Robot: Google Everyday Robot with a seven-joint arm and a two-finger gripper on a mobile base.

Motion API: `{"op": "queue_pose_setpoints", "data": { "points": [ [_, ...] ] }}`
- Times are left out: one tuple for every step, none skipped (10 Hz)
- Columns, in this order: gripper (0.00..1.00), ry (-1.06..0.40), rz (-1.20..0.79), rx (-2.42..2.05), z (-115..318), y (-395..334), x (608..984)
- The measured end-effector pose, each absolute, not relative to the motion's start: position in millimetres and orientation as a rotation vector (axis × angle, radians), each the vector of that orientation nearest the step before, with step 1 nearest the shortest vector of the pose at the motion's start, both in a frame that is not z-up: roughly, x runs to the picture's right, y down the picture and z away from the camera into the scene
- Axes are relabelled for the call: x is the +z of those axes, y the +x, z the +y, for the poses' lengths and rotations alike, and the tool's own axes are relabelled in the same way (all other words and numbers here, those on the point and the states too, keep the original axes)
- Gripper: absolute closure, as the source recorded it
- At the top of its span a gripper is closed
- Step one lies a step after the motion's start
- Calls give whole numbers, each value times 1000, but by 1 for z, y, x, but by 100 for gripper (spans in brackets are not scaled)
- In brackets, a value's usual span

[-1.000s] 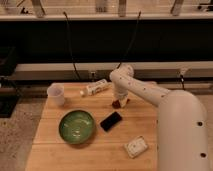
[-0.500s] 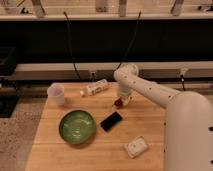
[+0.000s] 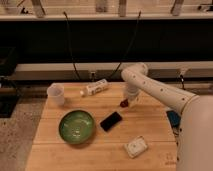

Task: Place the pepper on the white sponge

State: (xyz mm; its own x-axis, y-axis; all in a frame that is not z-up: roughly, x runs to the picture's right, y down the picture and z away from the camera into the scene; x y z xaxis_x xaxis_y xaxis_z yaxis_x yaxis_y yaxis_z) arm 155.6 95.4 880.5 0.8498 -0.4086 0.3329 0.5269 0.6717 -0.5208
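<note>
Wooden table (image 3: 50, 150). Nearest, on the right part of the front, white sponge (image 3: 136, 146), lying flat and skewed, nothing on it. Farther back on the left, green bowl (image 3: 76, 126). Just right of the bowl, black phone (image 3: 111, 121), lying diagonal, apart from both bowl and sponge. Farther still, right of centre, the pepper (image 3: 123, 103): small dark red thing, well apart from the sponge, beyond the phone. The gripper (image 3: 126, 101) is just above it, shut but not holding the pepper; cannot tell if the pepper is touching the wood. White robot arm (image 3: 160, 92) reaches in from the right. Far left, white cup (image 3: 56, 93), upright. Far centre, white bottle (image 3: 95, 88), lying on its side.
</note>
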Motion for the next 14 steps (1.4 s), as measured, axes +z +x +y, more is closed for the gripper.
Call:
{"op": "queue_pose_setpoints", "data": {
  "points": [
    [100, -642, -203, -524, 96, 156, 878],
    [100, -641, -197, -521, 97, 163, 874],
    [100, -645, -198, -520, 100, 166, 869],
    [100, -643, -203, -520, 101, 167, 862],
    [100, -645, -204, -517, 105, 173, 857],
    [100, -648, -206, -511, 109, 181, 850],
    [100, -648, -210, -509, 112, 186, 845],
    [100, -649, -211, -507, 114, 188, 842],
    [100, -650, -214, -505, 115, 189, 839],
    [100, -654, -215, -501, 121, 195, 830],
    [100, -656, -214, -496, 125, 201, 824],
    [100, -658, -215, -491, 129, 204, 819],
    [100, -660, -218, -489, 131, 206, 815],
    [100, -664, -222, -484, 138, 213, 807]
  ]
}}
